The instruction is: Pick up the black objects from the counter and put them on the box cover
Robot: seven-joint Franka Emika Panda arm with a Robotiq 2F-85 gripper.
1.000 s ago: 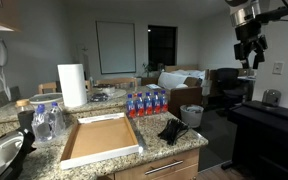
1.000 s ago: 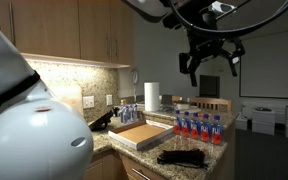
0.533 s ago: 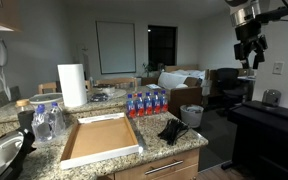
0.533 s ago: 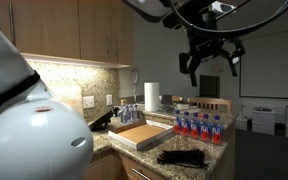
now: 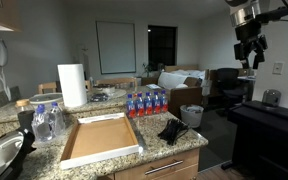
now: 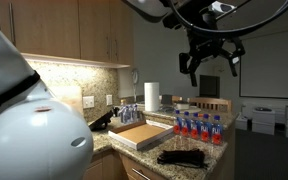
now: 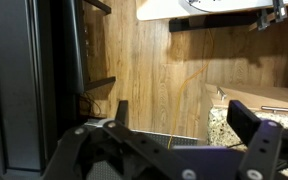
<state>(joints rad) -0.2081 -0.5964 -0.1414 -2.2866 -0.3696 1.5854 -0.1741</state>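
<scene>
1. The black objects [image 5: 171,130] are a dark, limp heap with a ragged outline. In an exterior view [image 6: 181,157] they spread low and long on the speckled stone counter [image 5: 180,146]. You can't make out from here how many pieces there are.
2. They lie on the counter just beside the box cover [image 5: 99,140], apart from it and not touching, near the counter's front edge.
3. The box cover is a shallow rectangular tray with a brown inside and a pale rim, and it lies flat with its open side up. Nothing black is in it.
4. A pack of water bottles [image 5: 147,102] with red and blue labels stands behind the box cover's far corner. A paper towel roll [image 5: 72,85] stands upright further back beyond the box cover.
5. Your gripper [image 6: 210,68] hangs high in the air, well apart from the box cover and past the end of the counter. It shows in both exterior views [image 5: 249,55].
6. The jaws stand wide apart with nothing between them. The wrist view looks past both fingers [image 7: 119,115] to wooden flooring.
7. Compared with a second ago nothing has changed: the arm, the black objects and the box cover all sit exactly where they were.
</scene>
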